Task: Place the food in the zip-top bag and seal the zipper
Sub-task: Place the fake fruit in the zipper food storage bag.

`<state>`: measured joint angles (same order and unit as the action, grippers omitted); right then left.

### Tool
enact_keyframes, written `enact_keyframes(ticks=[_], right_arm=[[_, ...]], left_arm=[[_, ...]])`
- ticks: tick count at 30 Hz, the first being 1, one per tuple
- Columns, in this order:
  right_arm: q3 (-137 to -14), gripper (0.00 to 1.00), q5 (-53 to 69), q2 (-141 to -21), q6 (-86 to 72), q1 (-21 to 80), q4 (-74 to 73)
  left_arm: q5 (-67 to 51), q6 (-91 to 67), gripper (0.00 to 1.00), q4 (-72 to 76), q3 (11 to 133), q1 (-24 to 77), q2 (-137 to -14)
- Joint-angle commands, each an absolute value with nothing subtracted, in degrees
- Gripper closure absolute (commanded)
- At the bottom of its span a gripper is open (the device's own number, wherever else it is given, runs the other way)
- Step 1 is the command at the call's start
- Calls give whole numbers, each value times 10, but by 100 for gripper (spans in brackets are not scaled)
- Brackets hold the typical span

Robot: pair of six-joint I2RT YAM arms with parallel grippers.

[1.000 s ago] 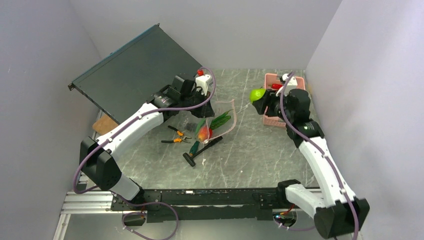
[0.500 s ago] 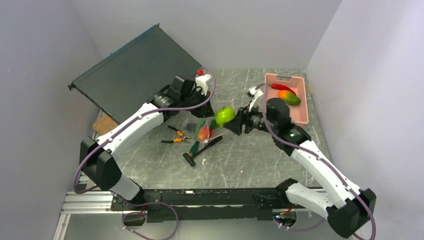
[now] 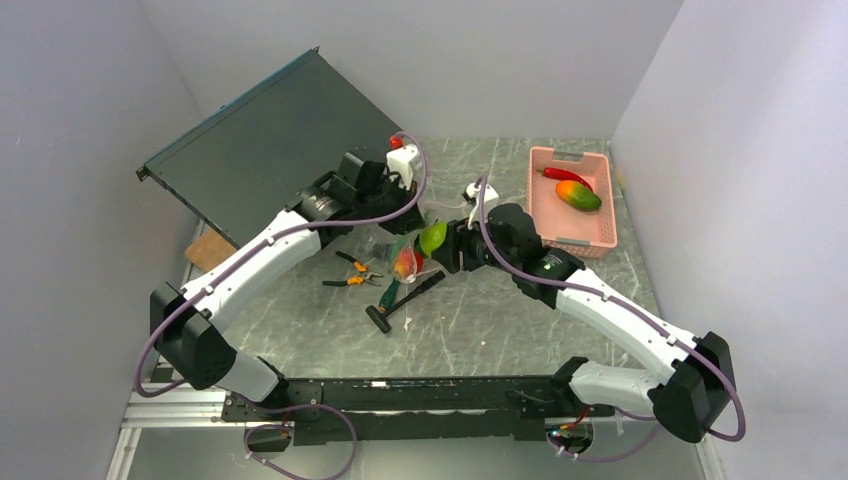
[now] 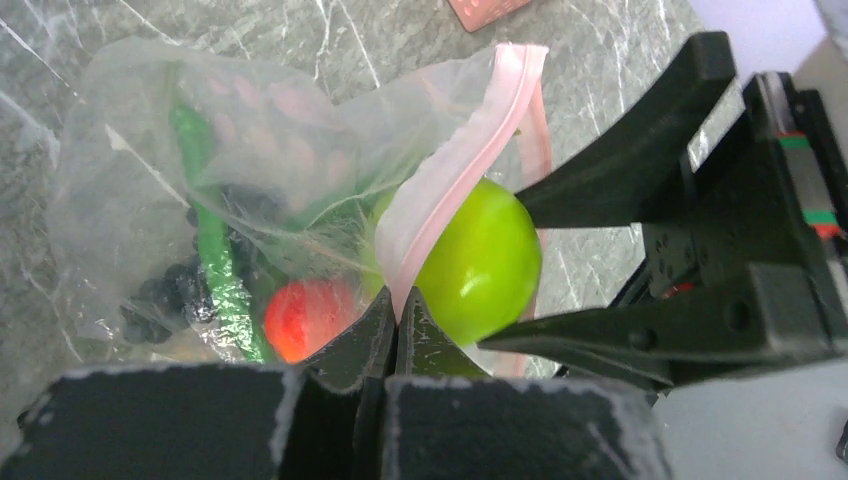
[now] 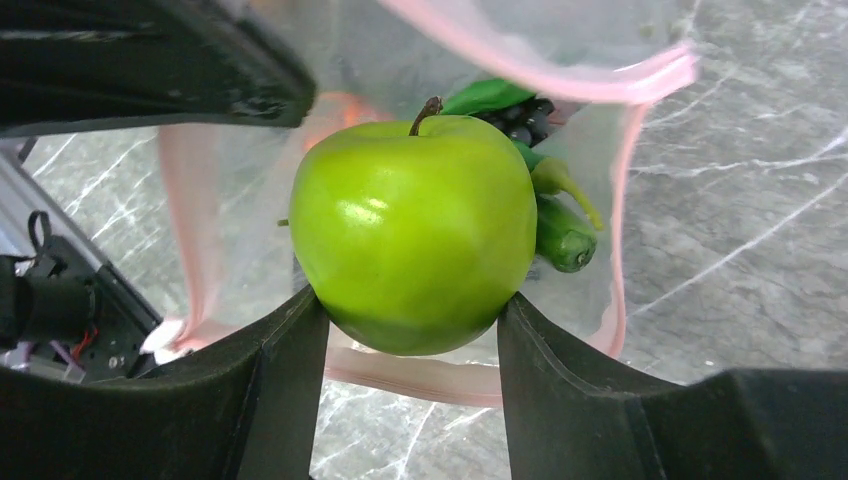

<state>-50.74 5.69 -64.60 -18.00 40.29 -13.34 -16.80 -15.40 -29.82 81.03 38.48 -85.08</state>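
The right gripper, clamping the apple, has swung from basket to bag mouth. Only the left wrist view shows the left gripper pinching the zipper.

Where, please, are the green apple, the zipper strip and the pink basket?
green apple (image 5: 410, 230): right wrist view, middle of its skin.
zipper strip (image 4: 455, 185): left wrist view, midway along it.
pink basket (image 3: 585, 243): top external view, its near wall.

Apple at bag mouth; basket rightward
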Motion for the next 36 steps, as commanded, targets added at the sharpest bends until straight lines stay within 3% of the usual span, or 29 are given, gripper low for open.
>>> enact_keyframes(ticks=[1, 8, 12, 17, 26, 36], right_arm=[[-530, 47, 1, -636, -193, 406, -102], [-535, 37, 50, -663, -237, 410, -20], [-559, 33, 30, -673, -221, 411, -46], [-566, 21, 10, -652, -194, 411, -85], [-576, 21, -69, -589, -176, 411, -136], [-566, 20, -309, -534, -160, 398, -192]], left_arm=[[-155, -138, 100, -279, 826, 396, -810], [-162, -140, 100, -278, 825, 404, -814], [-146, -133, 100, -282, 826, 406, -814], [-145, -134, 100, -279, 824, 406, -811], [-138, -133, 100, -282, 825, 406, -819], [-135, -131, 100, -285, 825, 406, -832]])
